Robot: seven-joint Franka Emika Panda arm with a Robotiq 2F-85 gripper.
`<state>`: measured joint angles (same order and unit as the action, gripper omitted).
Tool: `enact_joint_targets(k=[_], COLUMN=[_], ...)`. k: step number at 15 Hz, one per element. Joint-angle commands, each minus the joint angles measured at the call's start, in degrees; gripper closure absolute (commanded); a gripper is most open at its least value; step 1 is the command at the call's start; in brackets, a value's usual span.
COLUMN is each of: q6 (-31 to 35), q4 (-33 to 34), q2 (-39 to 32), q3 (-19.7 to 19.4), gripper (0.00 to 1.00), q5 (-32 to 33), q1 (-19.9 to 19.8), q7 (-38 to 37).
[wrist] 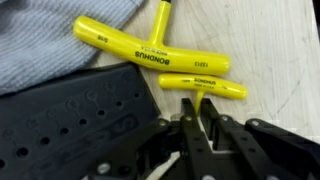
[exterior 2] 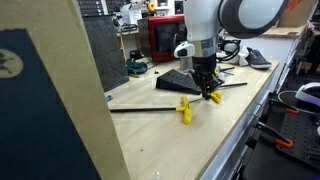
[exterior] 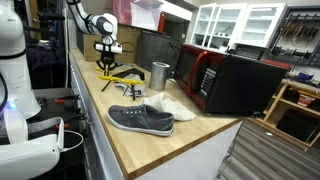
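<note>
Your jaws hang low over the wooden surface [exterior 2: 195,140], drawn close with only a thin slit between them, and you cannot tell whether they pinch anything. In the wrist view the small yellow T-handle key [wrist: 213,88] lies just beyond their tips, flat on the surface, its handle running left to right and dipping slightly to the right. The larger yellow T-handle key [wrist: 150,55] lies just beyond it, roughly parallel, with its shaft pointing away toward the far edge. A black perforated rack [wrist: 70,115] crowds the jaws on the left, with grey cloth [wrist: 35,40] behind it; what its holes hold is unclear. In an exterior view a metal cup [exterior: 160,74] stands upright to the right of the keys, its inside hidden. A grey shoe [exterior: 140,119] lies nearer, and a red-fronted microwave [exterior: 235,85] stands at the far right. A long black rod [exterior 2: 145,108] lies across the surface to the left.
</note>
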<state>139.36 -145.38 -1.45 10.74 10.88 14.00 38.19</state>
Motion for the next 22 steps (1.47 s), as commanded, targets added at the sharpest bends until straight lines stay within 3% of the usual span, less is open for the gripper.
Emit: enact_joint_targets(k=[1,13,22], q6=[-0.8,-3.0,-14.2], q4=[-0.9,0.0,0.7], q2=[0.7,6.0,16.5], q3=[0.5,2.0,1.2], gripper=[1.00,0.99,0.99], q5=[2.1,-3.7,1.5], q1=[-0.9,0.3,-0.2], q7=[-3.5,-0.9,-3.8])
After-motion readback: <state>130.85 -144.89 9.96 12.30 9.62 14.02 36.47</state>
